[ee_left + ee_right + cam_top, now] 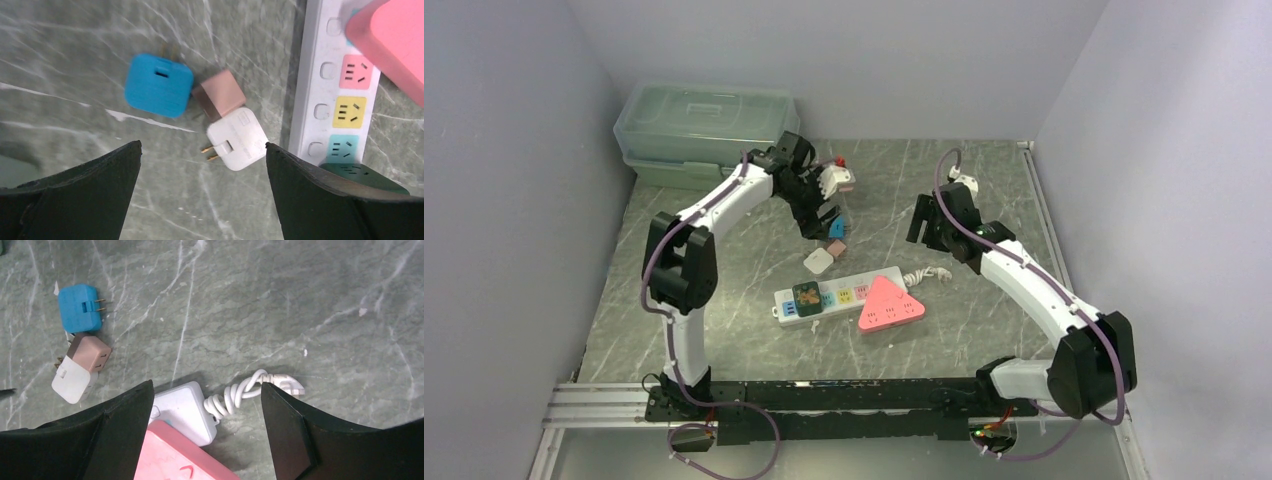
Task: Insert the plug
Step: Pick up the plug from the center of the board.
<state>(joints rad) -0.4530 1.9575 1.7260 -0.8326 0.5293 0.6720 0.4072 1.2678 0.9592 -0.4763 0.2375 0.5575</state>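
Note:
A white power strip (844,296) lies mid-table with coloured sockets (350,111). A dark green plug (805,298) sits in its left end, and a pink triangular adapter (890,303) rests on its right end. Three loose plugs lie together behind the strip: blue (158,86), rose-brown (219,95) and white (238,138) with its prongs pointing away from the strip. My left gripper (202,150) is open and empty, hovering above the white plug. My right gripper (207,387) is open and empty above the strip's cord end (185,407). The loose plugs also show in the right wrist view (77,301).
The strip's coiled white cord (240,392) lies to its right. A clear lidded plastic box (707,130) stands at the back left against the wall. Walls close in the table on the left, back and right.

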